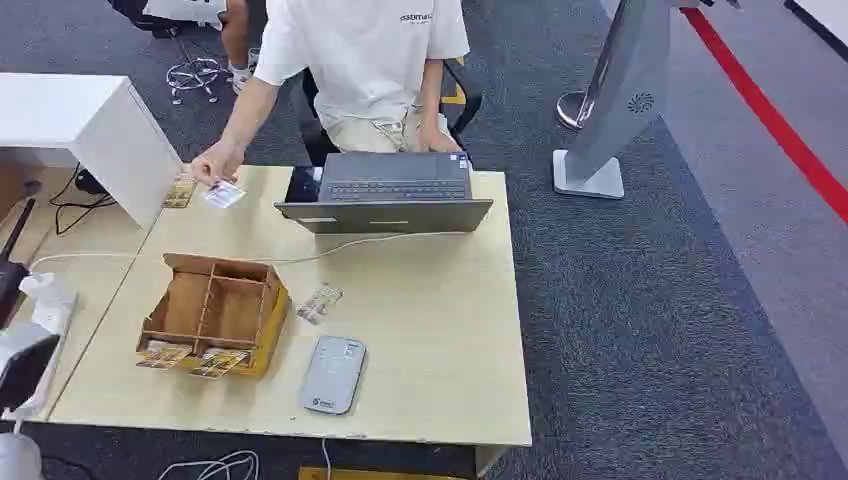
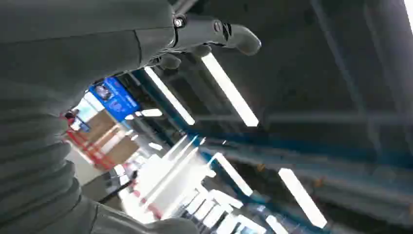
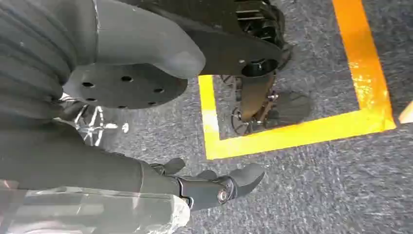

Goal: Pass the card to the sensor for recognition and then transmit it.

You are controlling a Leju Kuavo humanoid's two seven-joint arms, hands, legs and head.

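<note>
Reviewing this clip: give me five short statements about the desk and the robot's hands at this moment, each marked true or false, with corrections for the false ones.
1. A person's hand touches a card at the table's far edge. True.
2. The grey card sensor lies inside the wooden organizer. False: it lies on the table, beside the organizer.
3. A loose card lies between organizer and sensor. True.
4. The laptop is closed. False: it is open.
5. The right hand holds a card. False: it holds nothing, hanging above the carpet.

open laptop on table; wooden divider box
</note>
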